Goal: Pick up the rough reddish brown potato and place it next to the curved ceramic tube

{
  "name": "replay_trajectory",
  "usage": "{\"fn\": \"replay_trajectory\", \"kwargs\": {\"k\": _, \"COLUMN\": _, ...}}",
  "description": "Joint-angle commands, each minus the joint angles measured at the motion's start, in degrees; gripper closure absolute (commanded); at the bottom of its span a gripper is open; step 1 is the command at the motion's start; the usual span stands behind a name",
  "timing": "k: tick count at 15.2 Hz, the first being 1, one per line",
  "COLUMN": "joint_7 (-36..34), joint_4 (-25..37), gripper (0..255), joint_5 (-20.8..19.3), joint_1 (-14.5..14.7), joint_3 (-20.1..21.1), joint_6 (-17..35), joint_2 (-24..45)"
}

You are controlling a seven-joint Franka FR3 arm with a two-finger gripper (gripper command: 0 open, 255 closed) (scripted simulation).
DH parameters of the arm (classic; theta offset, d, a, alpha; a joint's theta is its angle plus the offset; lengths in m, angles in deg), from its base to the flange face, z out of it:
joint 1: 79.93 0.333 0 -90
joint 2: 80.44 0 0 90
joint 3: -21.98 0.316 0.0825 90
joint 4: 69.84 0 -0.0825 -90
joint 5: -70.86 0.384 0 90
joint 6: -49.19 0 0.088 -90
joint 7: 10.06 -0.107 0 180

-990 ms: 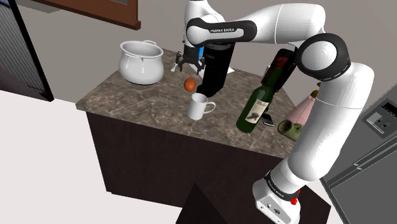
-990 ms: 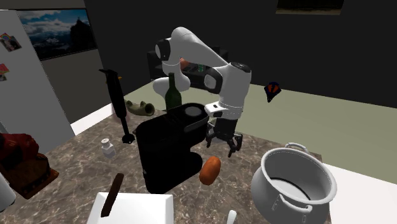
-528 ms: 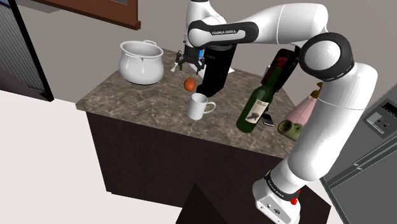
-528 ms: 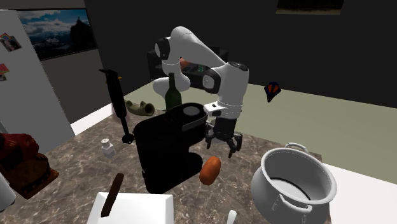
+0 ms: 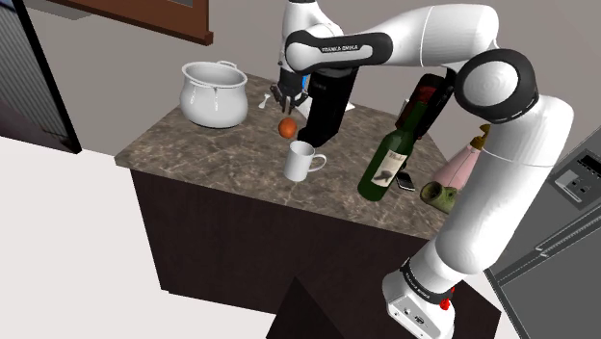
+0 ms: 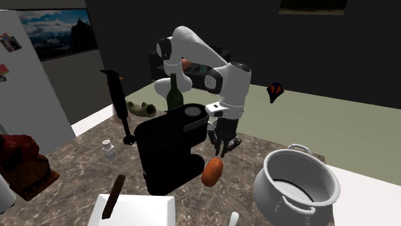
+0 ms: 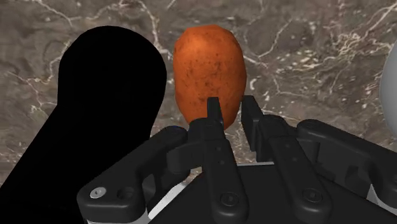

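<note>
The potato [image 7: 208,70] is a plump oval, orange-brown with fine dark speckles on a dull skin. It lies on its side on the dark marbled bench [image 5: 193,144], bare stone all round it. Straight above it hangs the black hand [image 6: 220,151], pointing down from a level white forearm. Its fingers [image 7: 213,111] are drawn close together with only a thin slit between them, clasping nothing and clear of the potato.

A white mug [image 5: 302,161] stands nearer the bench's front edge. Just beside the potato and the hand rises a tall black coffee machine [image 6: 170,154]. A big white two-handled pot [image 6: 295,183] sits on the potato's other side. Beyond the machine, a dark green bottle [image 5: 387,159] stands upright, and the curved greenish tube [image 6: 141,109] lies at the bench's far end, well apart from the potato.
</note>
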Motion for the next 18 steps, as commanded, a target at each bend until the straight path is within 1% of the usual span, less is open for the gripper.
{"fn": "replay_trajectory", "kwargs": {"k": 1, "joint_7": -0.71, "joint_4": 1.38, "gripper": 255, "joint_5": 0.08, "joint_1": 0.55, "joint_3": 0.04, "joint_6": -2.02, "joint_2": 6.10}}
{"fn": "replay_trajectory", "kwargs": {"k": 2, "joint_7": -1.80, "joint_4": 4.77, "gripper": 255, "joint_5": -0.47, "joint_1": 1.67, "joint_3": 0.36, "joint_6": -3.34, "joint_2": 8.49}}
{"fn": "replay_trajectory", "kwargs": {"k": 3, "joint_7": -1.69, "joint_4": -1.18, "gripper": 255, "joint_5": -0.01, "joint_1": 0.77, "joint_3": 0.31, "joint_6": -0.55, "joint_2": 5.17}}
{"fn": "replay_trajectory", "kwargs": {"k": 4, "joint_7": -2.47, "joint_4": 0.20, "gripper": 255, "joint_5": -0.46, "joint_1": 1.44, "joint_3": 0.43, "joint_6": -0.56, "joint_2": 6.78}}
{"fn": "replay_trajectory", "kwargs": {"k": 6, "joint_7": -2.51, "joint_4": 1.45, "gripper": 255, "joint_5": -0.42, "joint_1": 1.71, "joint_3": 0.55, "joint_6": -1.43, "joint_2": 7.27}}
{"fn": "replay_trajectory", "kwargs": {"k": 7, "joint_7": -2.34, "joint_4": 2.36, "gripper": 255, "joint_5": -0.76, "joint_1": 1.64, "joint_3": 0.59, "joint_6": -1.19, "joint_2": 1.88}}
{"fn": "replay_trajectory", "kwargs": {"k": 8, "joint_7": -2.34, "joint_4": 2.36, "gripper": 0, "joint_5": -0.76, "joint_1": 1.64, "joint_3": 0.59, "joint_6": -1.19, "joint_2": 1.88}}
{"fn": "replay_trajectory", "kwargs": {"k": 11, "joint_7": 0.16, "joint_4": 3.98, "gripper": 0, "joint_5": 0.23, "joint_1": 0.74, "joint_3": 0.07, "joint_6": -6.02, "joint_2": 5.10}}
{"fn": "replay_trajectory", "kwargs": {"k": 12, "joint_7": 0.22, "joint_4": 4.02, "gripper": 0, "joint_5": 0.25, "joint_1": 0.72, "joint_3": 0.06, "joint_6": -6.14, "joint_2": 5.18}}
{"fn": "replay_trajectory", "kwargs": {"k": 18, "joint_7": -0.22, "joint_4": 0.80, "gripper": 0, "joint_5": -0.30, "joint_1": 0.21, "joint_3": -0.32, "joint_6": -2.01, "joint_2": 6.09}}
